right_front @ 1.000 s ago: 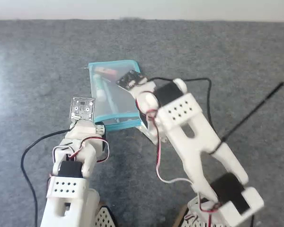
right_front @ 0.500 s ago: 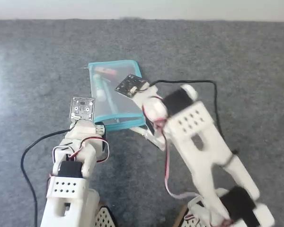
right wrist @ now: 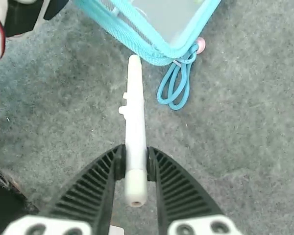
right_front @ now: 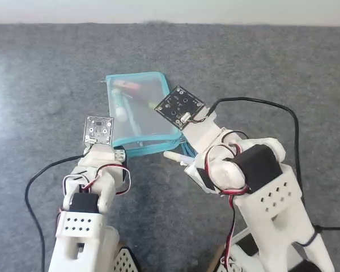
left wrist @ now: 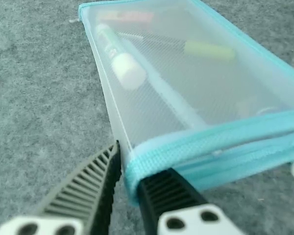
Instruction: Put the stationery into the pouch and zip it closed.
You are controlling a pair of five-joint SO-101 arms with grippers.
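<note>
Clamps a white pen [right wrist: 135,112] in the right gripper [right wrist: 135,157], tip just beside the pouch [right_front: 141,116] on the table [right_front: 45,68]; pinches its corner with the left gripper [left wrist: 128,169]. Probably the loading step; next requires aiming into the opening.

The pouch [right_front: 153,122] (stationery [right_front: 123,106] inside) lies on the table [right_front: 45,73], a white pen [right_front: 173,155] beside its near edge.

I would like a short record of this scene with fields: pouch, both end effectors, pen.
pouch: clear, teal-edged, flat on grey table, stationery inside
left end effector: shut on pouch's zip edge
right end effector: shut on white pen
white pen: outside pouch, tip near its zip edge
cord loop: teal, beside pouch corner
</note>
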